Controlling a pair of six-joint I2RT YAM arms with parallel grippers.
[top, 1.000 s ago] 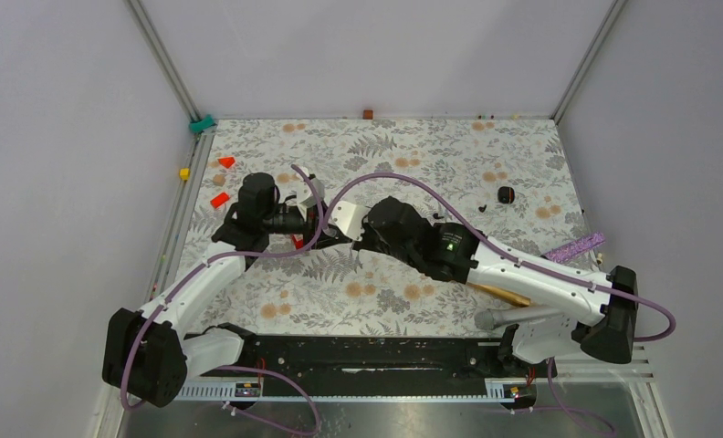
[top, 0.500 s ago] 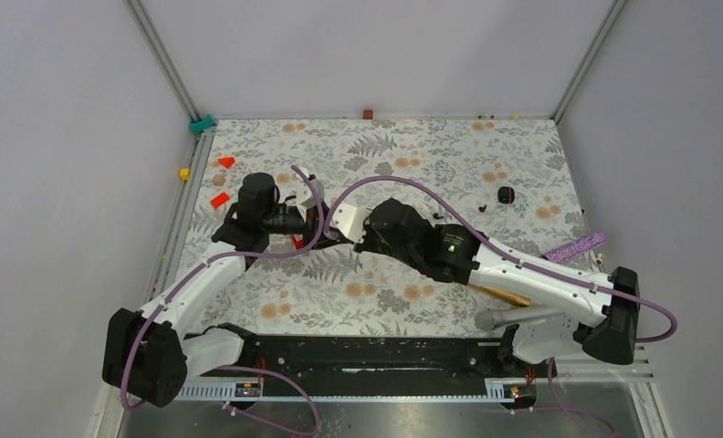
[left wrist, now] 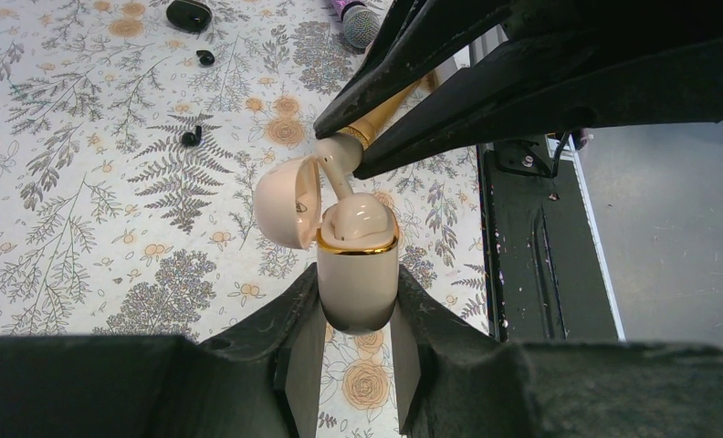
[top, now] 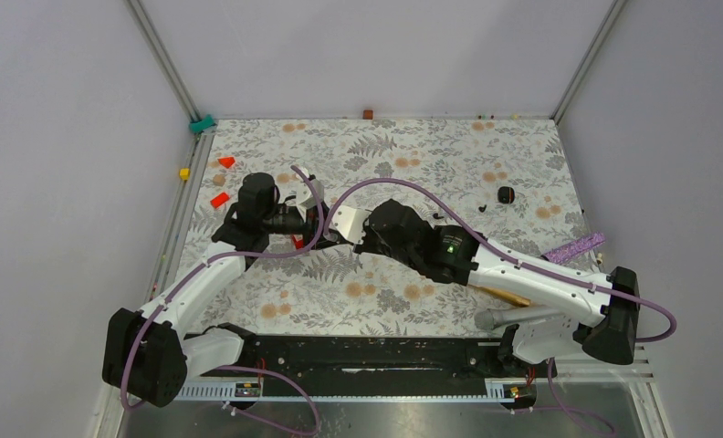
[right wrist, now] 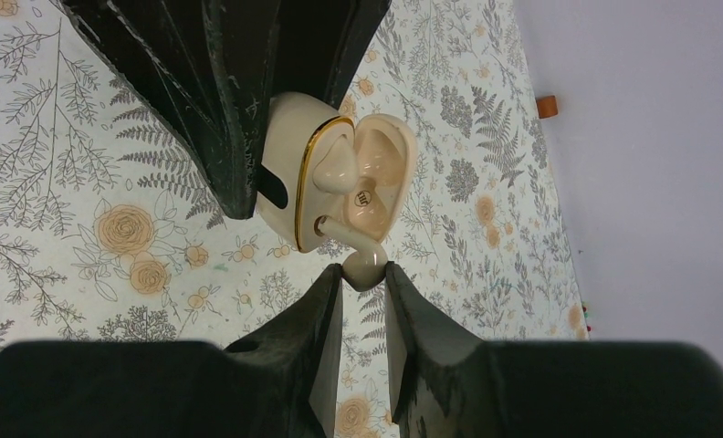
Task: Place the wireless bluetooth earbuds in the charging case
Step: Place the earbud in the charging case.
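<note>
My left gripper [left wrist: 356, 290] is shut on the lower body of a cream charging case [left wrist: 358, 274] with a gold rim, held off the table with its lid [left wrist: 283, 203] swung open. One pale earbud [left wrist: 358, 217] sits in the case. My right gripper [right wrist: 364, 272] is shut on the round head of a second pale earbud [right wrist: 363, 263]. That earbud's stem reaches to the case's rim [right wrist: 301, 196], beside the seated earbud [right wrist: 332, 164]. Two tiny black earbuds [left wrist: 205, 57] [left wrist: 191, 137] lie on the floral cloth.
A black oval object [top: 506, 193] lies at the right back. A purple glitter microphone [top: 574, 247] and a gold stick [top: 499, 294] lie near the right arm. Orange-red bits [top: 226, 161] [top: 219, 199] and a yellow cube [top: 184, 172] sit at the left edge.
The right arm's cable keeps nearly the same arch. Both grippers keep the same holds in the same place.
</note>
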